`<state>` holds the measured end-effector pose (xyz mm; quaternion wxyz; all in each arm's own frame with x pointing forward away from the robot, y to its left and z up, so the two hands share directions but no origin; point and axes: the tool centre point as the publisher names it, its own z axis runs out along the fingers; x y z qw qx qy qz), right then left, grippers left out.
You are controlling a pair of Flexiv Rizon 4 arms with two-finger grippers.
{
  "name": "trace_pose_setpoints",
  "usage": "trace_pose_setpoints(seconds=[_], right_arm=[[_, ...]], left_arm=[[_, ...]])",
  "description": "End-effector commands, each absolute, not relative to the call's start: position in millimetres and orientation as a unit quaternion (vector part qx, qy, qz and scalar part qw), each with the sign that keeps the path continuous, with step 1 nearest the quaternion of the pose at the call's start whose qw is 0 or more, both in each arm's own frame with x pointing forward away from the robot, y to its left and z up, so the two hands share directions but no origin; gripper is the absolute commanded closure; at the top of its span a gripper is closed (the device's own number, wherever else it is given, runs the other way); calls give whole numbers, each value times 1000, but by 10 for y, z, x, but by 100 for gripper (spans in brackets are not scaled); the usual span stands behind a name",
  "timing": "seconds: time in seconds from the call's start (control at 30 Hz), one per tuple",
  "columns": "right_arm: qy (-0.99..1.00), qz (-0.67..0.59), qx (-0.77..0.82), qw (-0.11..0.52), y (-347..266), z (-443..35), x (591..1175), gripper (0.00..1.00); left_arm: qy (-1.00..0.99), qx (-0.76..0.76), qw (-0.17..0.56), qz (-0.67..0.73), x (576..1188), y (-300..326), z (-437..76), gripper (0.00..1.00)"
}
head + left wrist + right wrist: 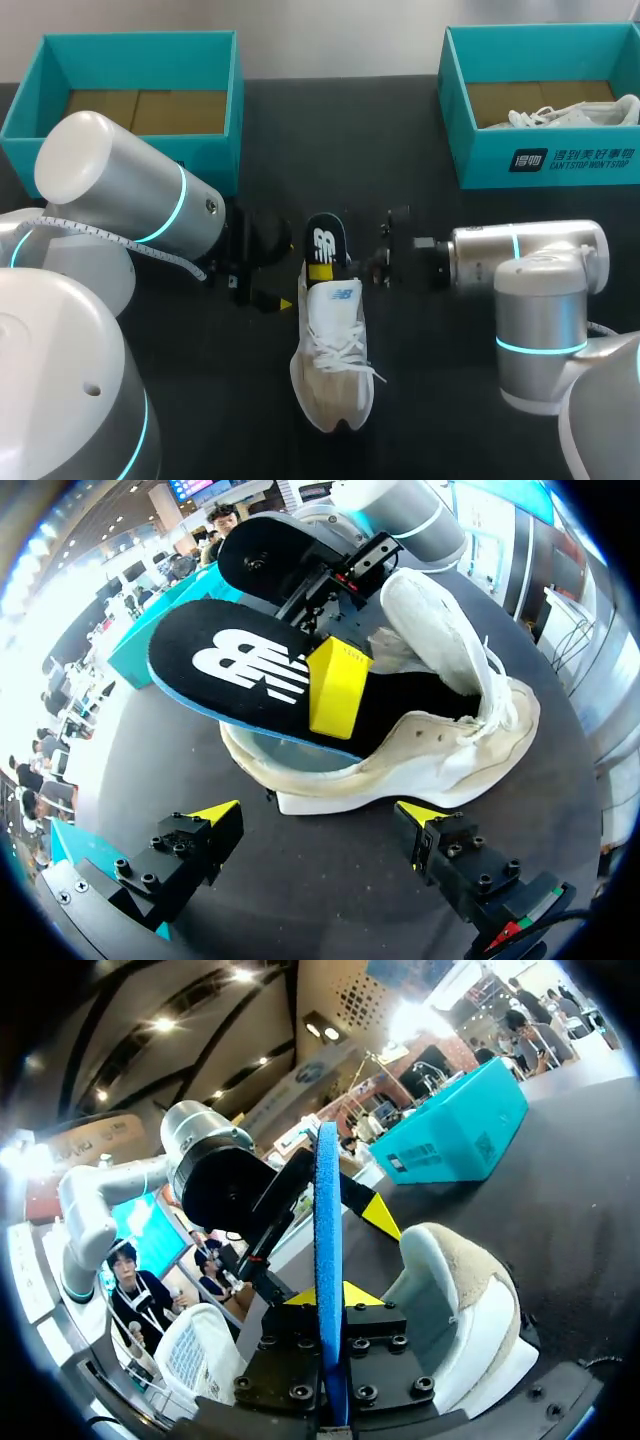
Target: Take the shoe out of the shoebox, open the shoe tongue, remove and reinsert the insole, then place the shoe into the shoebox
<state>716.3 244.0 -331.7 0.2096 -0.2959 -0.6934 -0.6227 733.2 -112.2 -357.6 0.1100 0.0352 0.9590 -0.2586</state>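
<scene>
Insole [324, 243] step in hand: it is pinched on both faces by the right fingers [338, 685], half out of the heel and angled toward 12 o'clock. Pull-out versus re-seat cannot be told. Shoe [333, 350] is laid mid-bench [440, 400], toe at 6 o'clock, tongue raised. Left fingers [215, 815] are spread wide and empty at the shoe's 9 o'clock. Next, the shoe probably needs to be braced so the insole slides cleanly. Empty shoebox [120, 100] is set at 10 o'clock.
</scene>
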Motion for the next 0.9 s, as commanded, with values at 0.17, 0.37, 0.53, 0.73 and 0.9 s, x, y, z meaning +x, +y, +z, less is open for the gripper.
trace_pose_setpoints(seconds=[0.17,0.37,0.53,0.73,0.9], right_arm=[[-680,-616,-316,240,2483,-3530,6957,100],[-669,-624,-323,242,2499,-3565,6890,100],[-679,-629,-308,219,2472,-3428,6981,67],[-695,-631,-286,192,2458,-3255,7098,58],[-703,-629,-279,180,2435,-3203,7153,59]], left_arm=[[959,36,110,-260,7323,-1106,-3570,0],[959,36,110,-260,7323,-1106,-3570,0],[959,36,110,-260,7323,-1106,-3570,0],[959,36,110,-260,7323,-1106,-3570,0],[959,36,110,-260,7323,-1106,-3570,0]])
